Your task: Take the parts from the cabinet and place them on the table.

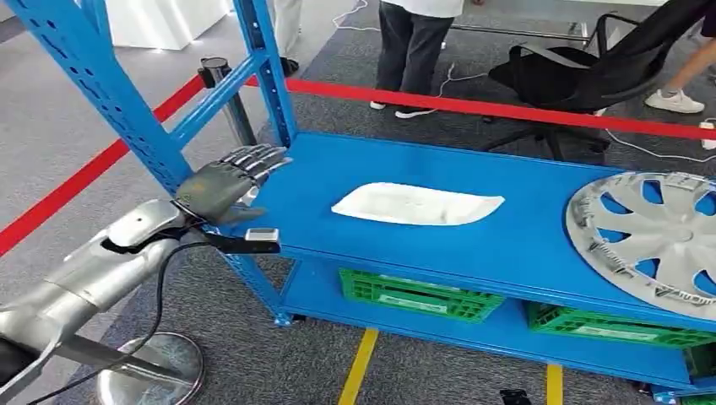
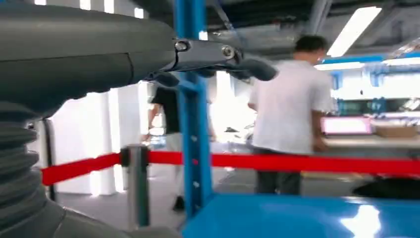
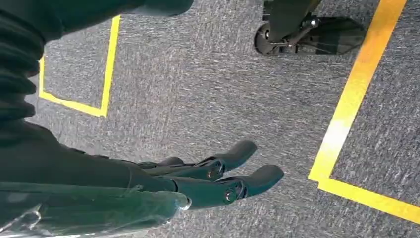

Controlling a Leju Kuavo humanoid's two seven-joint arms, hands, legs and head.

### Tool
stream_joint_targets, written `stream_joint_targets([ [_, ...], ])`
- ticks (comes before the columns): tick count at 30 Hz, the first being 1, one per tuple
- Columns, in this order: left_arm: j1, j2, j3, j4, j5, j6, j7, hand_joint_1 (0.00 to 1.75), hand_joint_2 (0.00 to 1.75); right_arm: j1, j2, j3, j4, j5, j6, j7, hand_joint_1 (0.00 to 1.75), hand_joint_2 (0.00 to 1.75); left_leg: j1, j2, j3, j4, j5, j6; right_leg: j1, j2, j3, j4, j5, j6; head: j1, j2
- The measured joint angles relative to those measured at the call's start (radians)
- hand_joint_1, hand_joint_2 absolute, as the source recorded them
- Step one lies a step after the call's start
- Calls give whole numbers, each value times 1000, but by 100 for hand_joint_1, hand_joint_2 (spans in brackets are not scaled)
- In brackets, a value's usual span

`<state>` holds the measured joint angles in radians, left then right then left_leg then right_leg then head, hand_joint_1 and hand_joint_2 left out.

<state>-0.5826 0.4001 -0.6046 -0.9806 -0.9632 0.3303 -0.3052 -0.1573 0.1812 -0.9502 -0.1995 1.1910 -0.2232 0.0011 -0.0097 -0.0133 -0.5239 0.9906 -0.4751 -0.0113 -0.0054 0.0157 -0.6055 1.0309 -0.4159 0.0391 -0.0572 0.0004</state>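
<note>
Here, white part (image 1: 417, 204) near empty robot hand (image 1: 230, 183)

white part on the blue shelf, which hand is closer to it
Left. The left hand is raised at the shelf's corner, beside the white part but apart from it. The right hand hangs over the carpet.

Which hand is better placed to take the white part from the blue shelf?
Probably the left. The left hand is raised at the corner of the blue shelf, empty, near the white part. The right hand hangs open over the carpet floor.
</note>
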Motion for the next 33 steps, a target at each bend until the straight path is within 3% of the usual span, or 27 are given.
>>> stream_joint_targets([
  [9, -77, -45, 11, 235, 27, -27, -16, 0, 175, -9, 0, 19, 0, 10, 3, 1, 0, 175, 1, 24, 0, -2, -1, -3, 0, 26, -9, 0, 9, -7, 0, 0],
  [15, -97, -62, 23, 298, 32, -23, -22, 0, 175, -9, 0, 21, 0, 10, 3, 2, 0, 175, 2, 26, -1, -8, 7, -9, 1, 28, -14, 0, 14, -12, 0, 0],
  [18, -98, -65, 25, 312, 29, 11, -30, 0, 175, -9, 0, 23, 0, 10, 3, 2, 0, 175, 2, 26, -1, -10, 9, -11, 2, 28, -16, 0, 16, -15, -1, 0],
  [24, -89, -70, 27, 303, 20, 86, -82, 0, 175, -9, 0, 29, 0, 10, 3, 2, 0, 175, 4, 25, -3, -11, 13, -14, 4, 27, -19, 0, 17, -16, -1, 0],
  [27, -68, -74, 28, 242, 20, 86, -106, 0, 175, -9, 0, 33, 0, 11, 3, 0, 0, 175, 4, 22, -5, -11, 13, -15, 4, 21, -19, 0, 16, -16, -1, 0],
  [33, -52, -93, -2, 79, 0, 32, -97, 0, 175, -14, 1, 48, 0, 13, 4, -2, 0, 175, 4, 15, -9, -10, 14, -13, 3, 14, -18, -3, 16, -15, 0, 0],
])
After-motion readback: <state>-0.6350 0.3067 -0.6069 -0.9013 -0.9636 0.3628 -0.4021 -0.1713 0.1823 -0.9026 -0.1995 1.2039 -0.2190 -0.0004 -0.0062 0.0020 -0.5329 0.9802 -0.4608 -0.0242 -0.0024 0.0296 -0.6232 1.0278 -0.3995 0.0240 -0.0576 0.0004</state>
